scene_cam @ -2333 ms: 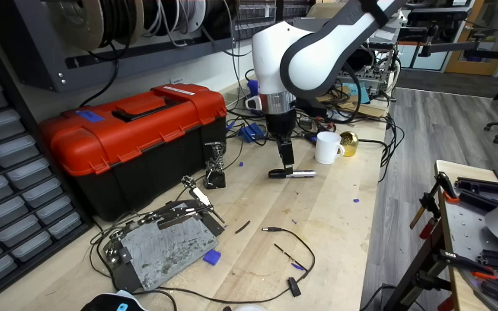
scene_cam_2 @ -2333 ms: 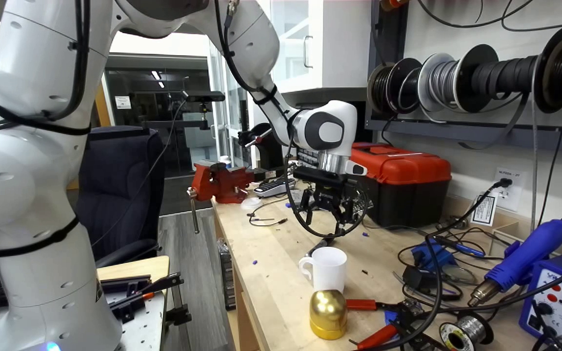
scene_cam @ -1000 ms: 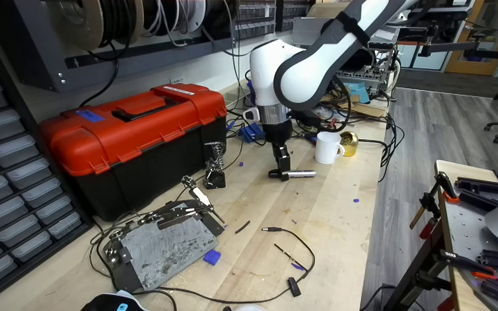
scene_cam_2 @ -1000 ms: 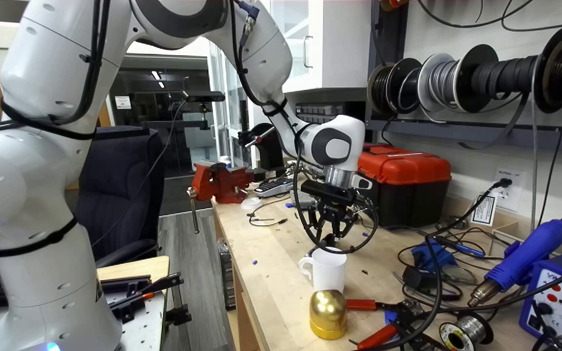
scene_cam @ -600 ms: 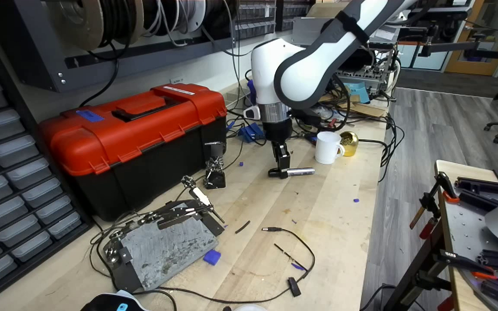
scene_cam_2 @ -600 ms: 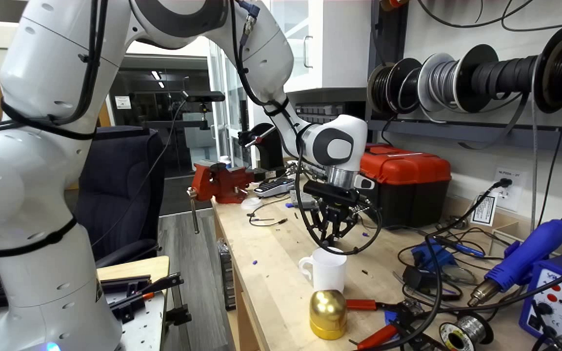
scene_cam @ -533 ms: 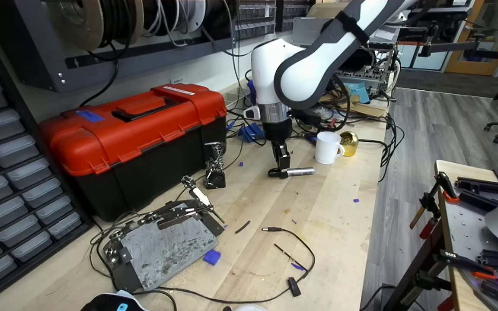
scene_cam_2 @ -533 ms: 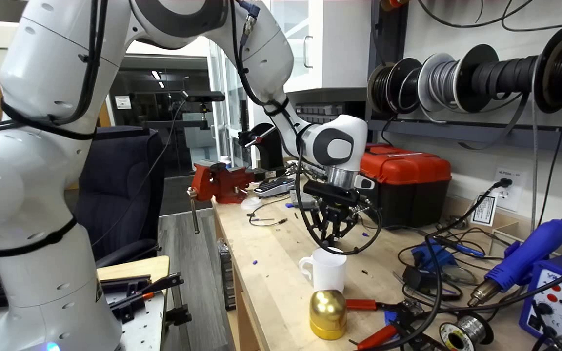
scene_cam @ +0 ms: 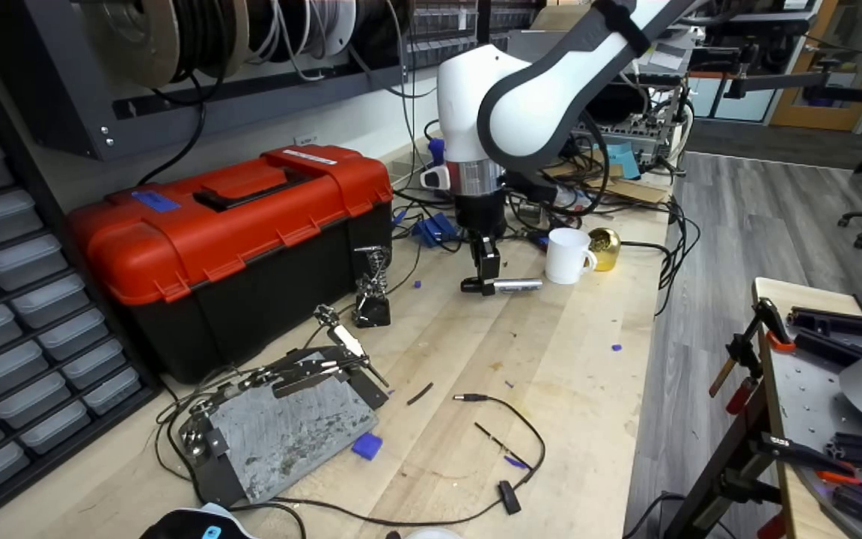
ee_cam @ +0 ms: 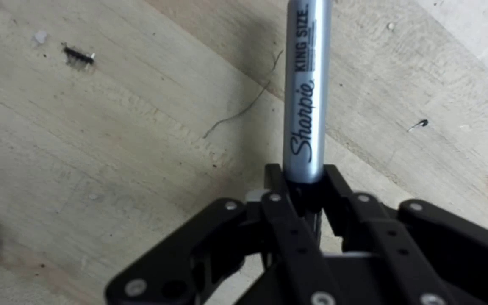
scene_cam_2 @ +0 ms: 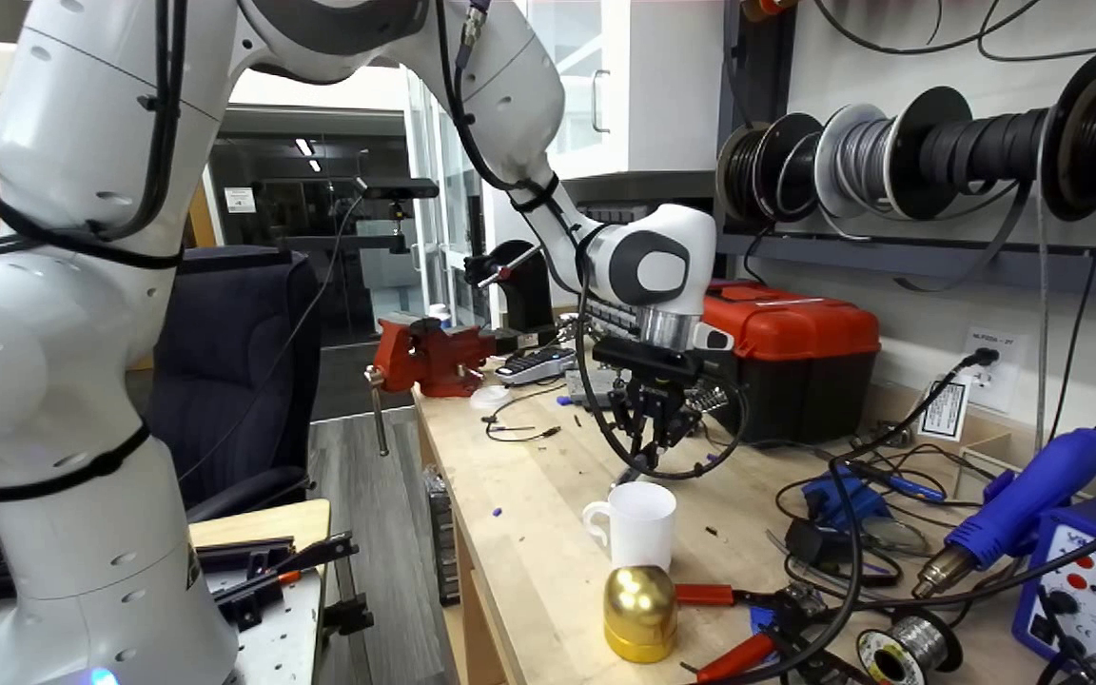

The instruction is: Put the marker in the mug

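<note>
The marker (ee_cam: 305, 101) has a silver barrel and a black cap end. My gripper (ee_cam: 304, 180) is shut on it around the dark part just below the barrel, one finger on each side. In an exterior view the marker (scene_cam: 517, 285) lies roughly level, and its shadow in the wrist view falls to one side, so it hangs a little above the tabletop. The white mug (scene_cam: 569, 256) stands upright just beyond the barrel's free end, handle toward the table edge. In an exterior view the mug (scene_cam_2: 641, 523) stands in front of the gripper and partly hides the marker.
A gold round holder (scene_cam: 604, 249) stands right beside the mug. Red-handled pliers (scene_cam_2: 705, 595) and tangled cables lie nearby. The red toolbox (scene_cam: 244, 217) sits along the wall, with a helping-hands stand (scene_cam: 373, 288) in front of it.
The jaws have closed on the marker since one second ago. Over the last half second, gripper and marker have risen a little from the table, shifting slightly in the picture.
</note>
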Robot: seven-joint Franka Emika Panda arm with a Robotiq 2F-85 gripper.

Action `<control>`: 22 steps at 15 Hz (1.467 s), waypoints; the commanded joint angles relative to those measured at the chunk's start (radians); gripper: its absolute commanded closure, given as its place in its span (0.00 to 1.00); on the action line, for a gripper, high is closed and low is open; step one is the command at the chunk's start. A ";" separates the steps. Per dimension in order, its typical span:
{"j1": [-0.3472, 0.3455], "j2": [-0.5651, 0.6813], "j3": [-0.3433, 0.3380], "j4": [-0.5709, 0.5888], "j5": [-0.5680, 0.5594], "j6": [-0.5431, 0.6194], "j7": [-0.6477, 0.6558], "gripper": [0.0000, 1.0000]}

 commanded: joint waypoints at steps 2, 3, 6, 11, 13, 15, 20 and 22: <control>-0.011 -0.144 -0.007 -0.126 0.007 0.049 0.043 0.96; -0.015 -0.166 -0.008 -0.144 0.014 0.061 0.042 0.96; -0.037 -0.223 -0.009 -0.201 0.059 0.117 0.014 0.96; -0.080 -0.296 -0.004 -0.302 0.184 0.261 -0.055 0.96; -0.090 -0.339 -0.005 -0.357 0.232 0.318 -0.075 0.96; -0.098 -0.412 -0.006 -0.449 0.289 0.379 -0.095 0.96; -0.069 -0.547 -0.041 -0.592 0.411 0.471 -0.147 0.96; -0.049 -0.595 -0.066 -0.631 0.455 0.494 -0.177 0.96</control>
